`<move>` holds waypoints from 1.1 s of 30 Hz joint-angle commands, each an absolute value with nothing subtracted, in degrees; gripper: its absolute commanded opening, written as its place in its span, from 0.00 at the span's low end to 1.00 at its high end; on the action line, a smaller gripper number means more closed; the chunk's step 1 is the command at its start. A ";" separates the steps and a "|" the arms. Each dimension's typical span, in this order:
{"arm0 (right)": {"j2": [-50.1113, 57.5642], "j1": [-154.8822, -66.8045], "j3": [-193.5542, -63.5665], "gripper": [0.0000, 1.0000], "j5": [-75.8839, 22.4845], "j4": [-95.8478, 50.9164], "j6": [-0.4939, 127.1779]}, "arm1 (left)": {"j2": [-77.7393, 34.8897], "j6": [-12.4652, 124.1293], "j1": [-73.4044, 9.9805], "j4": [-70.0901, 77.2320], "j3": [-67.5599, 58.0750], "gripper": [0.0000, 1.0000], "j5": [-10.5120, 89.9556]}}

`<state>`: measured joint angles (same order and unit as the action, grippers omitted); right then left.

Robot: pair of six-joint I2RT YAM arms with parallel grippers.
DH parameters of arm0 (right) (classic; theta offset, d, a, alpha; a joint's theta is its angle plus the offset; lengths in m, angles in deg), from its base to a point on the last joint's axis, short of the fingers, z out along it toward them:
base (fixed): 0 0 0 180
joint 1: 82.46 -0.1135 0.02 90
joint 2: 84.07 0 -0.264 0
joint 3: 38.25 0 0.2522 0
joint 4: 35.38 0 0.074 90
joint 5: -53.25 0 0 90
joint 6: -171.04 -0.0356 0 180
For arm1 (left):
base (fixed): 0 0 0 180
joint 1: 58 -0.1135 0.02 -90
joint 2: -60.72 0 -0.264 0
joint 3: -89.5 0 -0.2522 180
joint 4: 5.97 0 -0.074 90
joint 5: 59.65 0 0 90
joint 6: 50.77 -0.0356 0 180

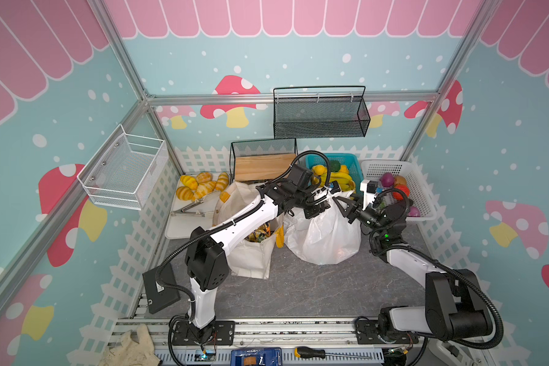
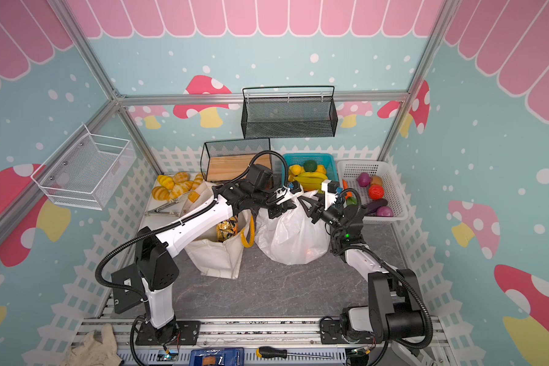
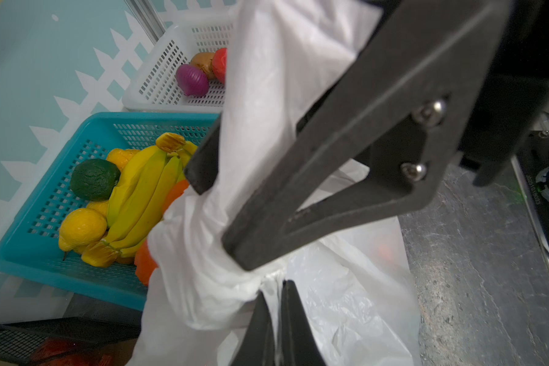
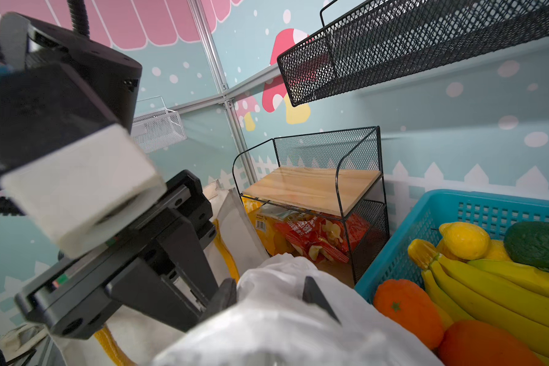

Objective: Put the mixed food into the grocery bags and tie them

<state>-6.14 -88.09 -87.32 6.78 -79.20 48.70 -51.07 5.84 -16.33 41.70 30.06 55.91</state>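
Left gripper (image 3: 274, 286): nipped tight on thin plastic at top of white bag (image 1: 324, 240).
Right gripper (image 3: 219, 218): jaws partly apart, bag's twisted neck lying between them.
White bag: upright on table (image 1: 314, 285), just beside tote (image 1: 254, 261), in front of blue basket (image 1: 346, 157).
Tote: mouth open, packets (image 1: 260, 234) inside.
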 commanded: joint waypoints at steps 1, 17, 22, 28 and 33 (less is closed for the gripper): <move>-5.41 -88.02 -87.00 0.40 6.84 -77.97 50.96 | -51.95 6.40 -15.81 40.80 31.67 0.10 57.69; -4.26 -87.39 -89.36 0.00 6.41 -78.51 53.65 | -51.61 3.14 -15.15 43.22 30.95 0.34 59.05; -5.62 -84.38 -90.06 0.00 16.83 -79.24 58.09 | -43.58 -1.17 -18.08 43.88 24.81 0.53 62.31; -6.84 -84.04 -91.58 0.00 27.05 -79.39 61.82 | -39.28 0.48 -21.96 38.37 22.19 0.70 63.22; -6.24 -84.13 -91.58 0.00 28.45 -85.06 57.35 | -43.64 0.99 -20.64 39.82 27.36 0.72 61.36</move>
